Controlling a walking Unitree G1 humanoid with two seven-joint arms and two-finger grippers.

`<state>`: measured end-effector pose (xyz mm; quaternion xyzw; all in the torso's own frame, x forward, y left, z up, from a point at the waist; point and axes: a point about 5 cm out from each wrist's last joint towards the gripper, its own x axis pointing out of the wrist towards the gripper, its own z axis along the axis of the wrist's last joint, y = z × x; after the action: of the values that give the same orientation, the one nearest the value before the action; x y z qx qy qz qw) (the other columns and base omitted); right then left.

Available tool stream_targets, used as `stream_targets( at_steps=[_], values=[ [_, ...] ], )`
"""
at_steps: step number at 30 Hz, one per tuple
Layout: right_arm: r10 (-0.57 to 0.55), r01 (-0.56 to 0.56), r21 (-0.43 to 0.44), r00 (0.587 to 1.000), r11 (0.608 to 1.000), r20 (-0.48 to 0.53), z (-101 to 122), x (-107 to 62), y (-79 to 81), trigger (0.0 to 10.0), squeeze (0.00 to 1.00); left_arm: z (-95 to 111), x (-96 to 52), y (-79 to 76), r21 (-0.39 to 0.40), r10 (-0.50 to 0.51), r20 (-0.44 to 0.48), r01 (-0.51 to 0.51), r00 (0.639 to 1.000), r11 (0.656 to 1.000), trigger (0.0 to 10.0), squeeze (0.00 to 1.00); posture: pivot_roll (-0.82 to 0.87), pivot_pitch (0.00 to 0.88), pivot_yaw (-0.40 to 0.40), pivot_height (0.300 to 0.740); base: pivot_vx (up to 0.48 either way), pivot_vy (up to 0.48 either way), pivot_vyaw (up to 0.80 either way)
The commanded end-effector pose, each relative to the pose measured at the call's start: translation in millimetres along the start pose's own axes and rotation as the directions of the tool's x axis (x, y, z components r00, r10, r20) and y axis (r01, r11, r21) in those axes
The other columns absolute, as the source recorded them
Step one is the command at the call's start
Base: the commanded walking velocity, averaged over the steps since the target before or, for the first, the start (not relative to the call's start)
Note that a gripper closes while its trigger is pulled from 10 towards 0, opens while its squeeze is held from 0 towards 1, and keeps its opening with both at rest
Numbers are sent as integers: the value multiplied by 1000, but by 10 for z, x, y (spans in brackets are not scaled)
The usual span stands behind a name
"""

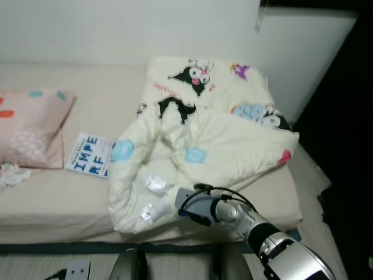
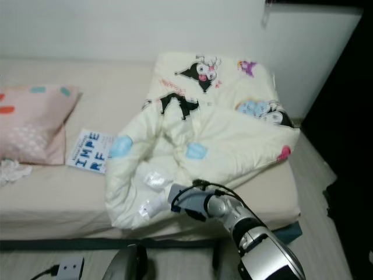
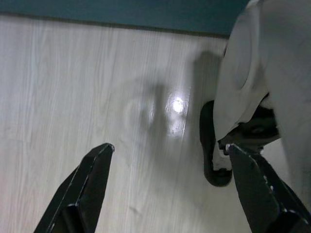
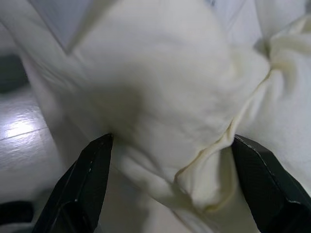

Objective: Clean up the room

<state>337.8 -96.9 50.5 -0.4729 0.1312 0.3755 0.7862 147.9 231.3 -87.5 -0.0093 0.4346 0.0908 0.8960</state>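
A cream comforter printed with cartoon characters lies crumpled across the centre and right of the bed, its lower edge bunched at the mattress front, low in the frame. The right gripper is pushed into that bunched edge, fingers spread wide with a fat fold of fabric bulging between them (not pinched). The left gripper hangs over pale wood floor, fingers spread apart and holding nothing. At the left of the frame sit a pink pillow, a white-and-blue book beside it, and a crumpled tissue at the far left edge.
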Motion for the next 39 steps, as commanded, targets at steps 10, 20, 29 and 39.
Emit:
stream_targets(
  at_steps=[10,20,29,39],
  values=[
    [-109,113,-86,993,990,48,62,-53,-279,10000,0,-52,-41,14,-103,131,55,-124,990,987,10000,0,-23,144,-36,550,0,0,0],
    [-93,101,-105,993,989,77,119,-45,-286,10000,0,779,-129,990,-79,635,218,-635,741,768,10000,0,-20,145,-36,550,0,0,0],
    [-91,102,-107,991,989,100,151,-48,-302,10000,0,904,-174,1154,-308,589,242,-514,771,800,10000,0,-23,148,-37,550,0,0,0],
    [-122,151,-164,976,975,179,295,-111,-558,0,0,1259,-163,931,-220,404,492,-339,771,915,10000,0,-23,159,-41,550,0,0,0]
  ],
)
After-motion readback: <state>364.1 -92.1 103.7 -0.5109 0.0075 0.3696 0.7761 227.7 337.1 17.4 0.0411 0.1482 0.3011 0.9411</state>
